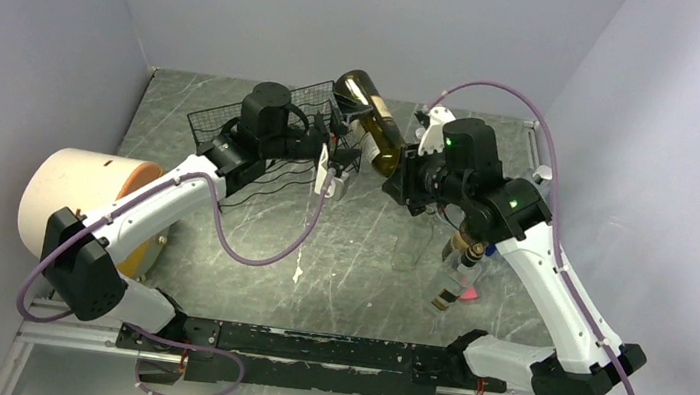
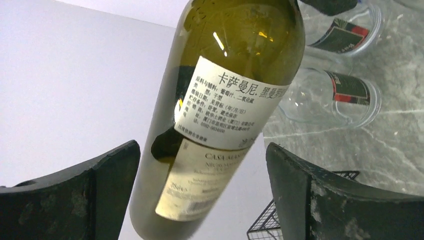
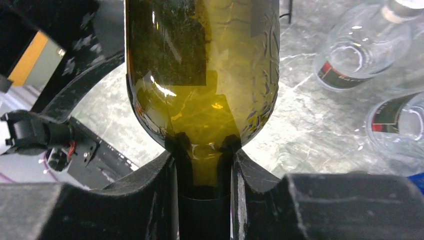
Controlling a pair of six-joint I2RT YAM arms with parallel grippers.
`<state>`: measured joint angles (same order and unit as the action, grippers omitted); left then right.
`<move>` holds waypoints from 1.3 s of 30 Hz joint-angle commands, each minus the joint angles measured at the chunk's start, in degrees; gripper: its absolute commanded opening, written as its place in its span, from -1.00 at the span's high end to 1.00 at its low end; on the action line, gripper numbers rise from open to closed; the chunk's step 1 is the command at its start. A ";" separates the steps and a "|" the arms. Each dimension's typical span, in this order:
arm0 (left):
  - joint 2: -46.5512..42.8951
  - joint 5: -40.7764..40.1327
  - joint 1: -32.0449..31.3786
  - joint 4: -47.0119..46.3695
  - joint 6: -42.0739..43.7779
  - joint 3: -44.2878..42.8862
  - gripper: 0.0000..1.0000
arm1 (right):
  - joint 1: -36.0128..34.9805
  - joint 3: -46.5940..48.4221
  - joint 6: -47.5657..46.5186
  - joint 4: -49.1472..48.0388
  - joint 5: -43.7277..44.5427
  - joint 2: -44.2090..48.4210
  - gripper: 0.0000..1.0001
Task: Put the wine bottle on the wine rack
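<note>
Wine bottle (image 1: 374,120): dark olive-green glass with a white back label in Chinese print and a cream front label. It is held off the desk (image 1: 360,249), tilted, base toward the far wall, at the right end of the wine rack (image 1: 315,101).
Right end effector (image 3: 202,165): pressed onto the bottle's neck just below the shoulder.
Left end effector (image 2: 202,147): spread wide, one finger on either side of the bottle's body, with gaps showing.
Clear glass bottles (image 2: 345,90): lying on the desk beyond.

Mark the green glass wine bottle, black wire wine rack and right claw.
green glass wine bottle (image 2: 220,100): left wrist view, white label.
black wire wine rack (image 1: 313,101): top view, grid panel.
right claw (image 3: 203,167): right wrist view, between fingertips.
</note>
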<state>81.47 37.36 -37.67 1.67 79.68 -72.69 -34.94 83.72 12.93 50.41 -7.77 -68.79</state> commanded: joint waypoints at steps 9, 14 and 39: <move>-8.14 -9.96 -0.39 -15.23 -42.40 9.53 -0.98 | 0.26 -3.22 1.70 -13.40 2.78 3.29 1.00; -18.39 -22.74 -0.38 -20.15 -67.62 19.98 -0.98 | 0.26 -4.77 2.06 -14.89 -1.00 2.22 1.00; -20.64 -52.29 1.24 34.06 -97.99 -2.89 -0.98 | -19.13 -20.44 0.25 -21.47 2.92 -4.25 1.00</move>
<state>62.41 -9.02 -37.10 33.65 -15.55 -76.55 -52.53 64.55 15.68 36.77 -6.59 -72.73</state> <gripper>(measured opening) 0.989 0.368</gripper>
